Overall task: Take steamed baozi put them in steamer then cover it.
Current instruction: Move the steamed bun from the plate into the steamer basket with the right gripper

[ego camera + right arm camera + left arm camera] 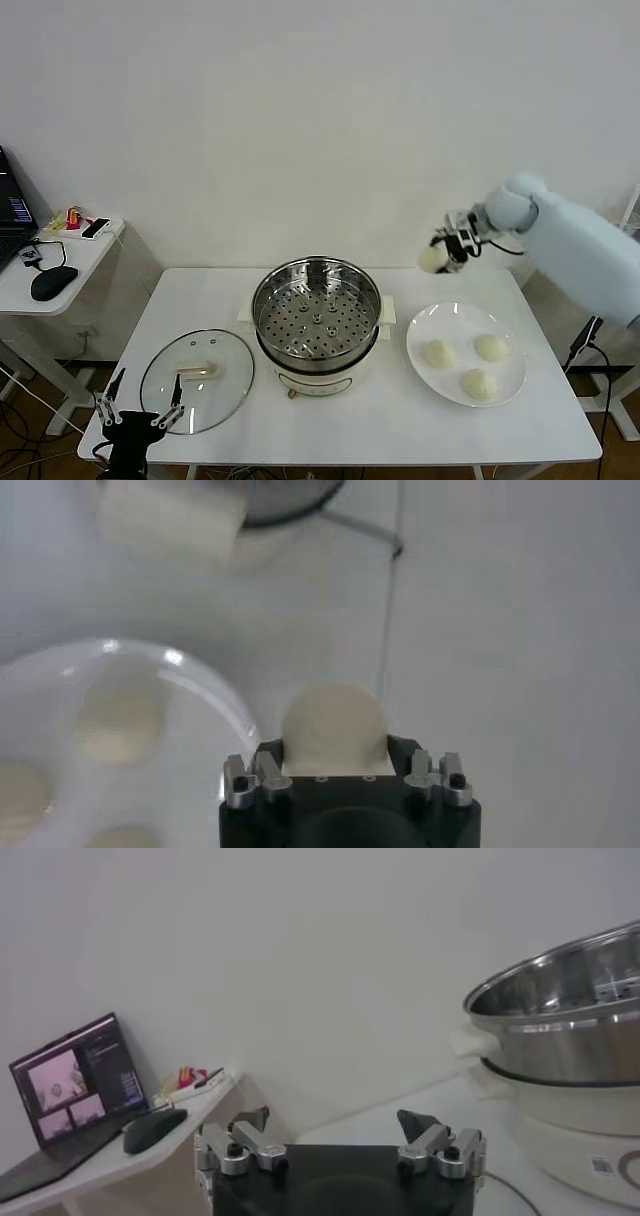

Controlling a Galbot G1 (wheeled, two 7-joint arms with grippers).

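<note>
My right gripper (447,252) is raised above the table's back right, shut on a cream-white steamed baozi (433,259); the wrist view shows that bun (334,728) wedged between the fingers. Three more baozi (438,352) (491,347) (480,384) lie on a white plate (425,322). The steel steamer (317,311) with its perforated tray stands open at the table's middle, left of the held bun. The glass cover (197,379) with a beige handle lies flat at front left. My left gripper (140,404) is open and empty at the table's front left edge, near the lid.
A side desk (60,262) at far left carries a black mouse (53,283), a laptop (70,1091) and small items. A white wall stands behind. The steamer's white base (560,1128) shows close in the left wrist view.
</note>
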